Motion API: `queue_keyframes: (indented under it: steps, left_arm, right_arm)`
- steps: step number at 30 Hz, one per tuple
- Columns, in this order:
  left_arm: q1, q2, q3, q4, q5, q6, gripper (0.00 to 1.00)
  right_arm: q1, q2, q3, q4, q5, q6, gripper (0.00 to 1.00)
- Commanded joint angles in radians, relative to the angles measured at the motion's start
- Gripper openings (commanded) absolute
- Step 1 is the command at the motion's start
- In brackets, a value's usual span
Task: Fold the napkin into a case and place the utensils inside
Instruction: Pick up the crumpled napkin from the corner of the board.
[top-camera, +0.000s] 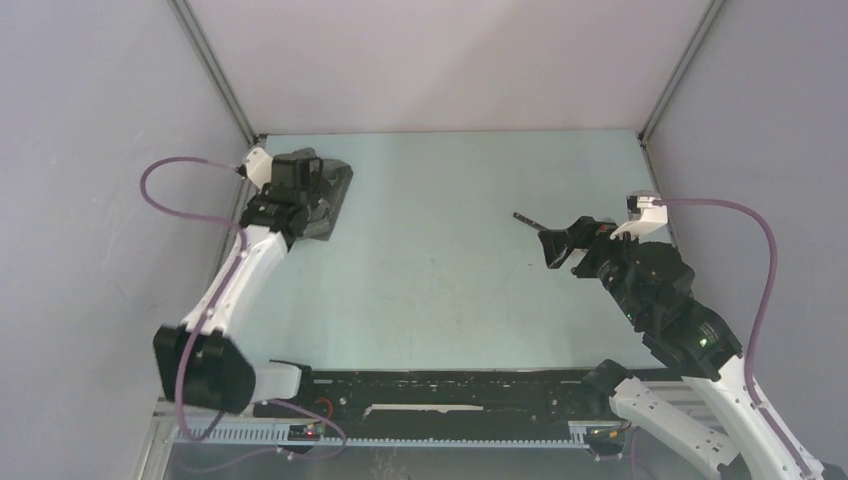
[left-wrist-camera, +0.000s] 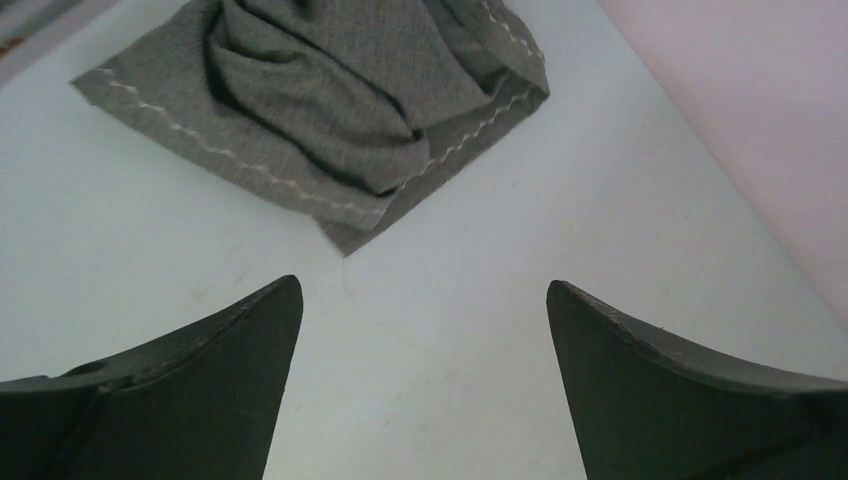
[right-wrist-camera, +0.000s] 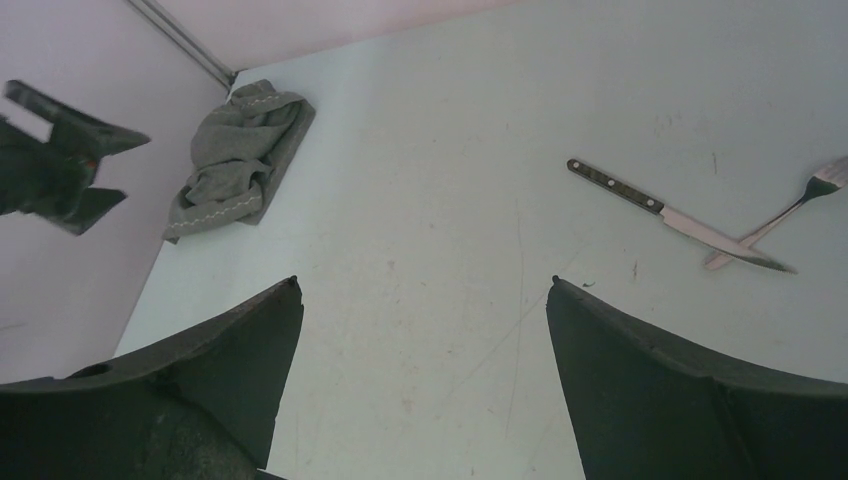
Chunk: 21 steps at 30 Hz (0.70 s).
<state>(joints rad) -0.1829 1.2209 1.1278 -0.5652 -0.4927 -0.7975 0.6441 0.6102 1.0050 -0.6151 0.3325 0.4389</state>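
Observation:
The napkin (left-wrist-camera: 330, 100) lies crumpled in a loose heap near the back left corner of the table, and it also shows as the napkin (right-wrist-camera: 240, 160) and the napkin (top-camera: 340, 185). My left gripper (left-wrist-camera: 423, 290) hangs open just short of its nearest corner, with nothing between the fingers. The utensils lie on the right: a dark-handled knife (right-wrist-camera: 660, 210) with its blade tip crossing a silvery fork (right-wrist-camera: 790, 210). My right gripper (right-wrist-camera: 425, 285) is open and empty, above bare table beside the knife. From above, only the knife handle (top-camera: 525, 219) shows past the right gripper (top-camera: 562, 245). No case is in view.
Pale walls close off the left, back and right of the table (top-camera: 440, 290). The napkin sits close to the left wall. A black rail (top-camera: 440, 390) runs along the near edge between the arm bases. A purple cable (top-camera: 760, 250) loops beside the right arm.

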Motion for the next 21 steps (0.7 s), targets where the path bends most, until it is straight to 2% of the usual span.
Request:
queue_keyframes:
  steps: [1,7,10,12,14,17,21]
  left_arm:
    - [0.04,0.238,0.091,0.228,-0.013,-0.26,0.98]
    - [0.082,0.569,0.35,0.236,-0.025,-0.524,0.93]
    - [0.112,0.708,0.46,0.212,-0.007,-0.65,0.94]
    - [0.128,0.795,0.551,0.177,-0.001,-0.683,0.92]
    - [0.143,0.891,0.684,0.074,-0.018,-0.681,0.83]
    - [0.163,1.027,0.881,-0.082,-0.005,-0.705,0.82]
    - [0.18,1.125,0.965,-0.096,0.064,-0.712,0.8]
  right_arm:
    - [0.009,-0.019,-0.027,0.067,0.019,0.039,1.0]
    - [0.009,-0.014,-0.064,0.091,0.027,0.041,1.0]
    - [0.009,-0.008,-0.079,0.088,0.035,0.041,1.0]
    - [0.009,-0.007,-0.086,0.088,0.041,0.041,1.0]
    - [0.008,-0.006,-0.094,0.09,0.044,0.042,1.0]
    - [0.009,-0.007,-0.105,0.1,0.048,0.04,1.0]
    - [0.007,-0.001,-0.119,0.119,0.047,0.038,1.0]
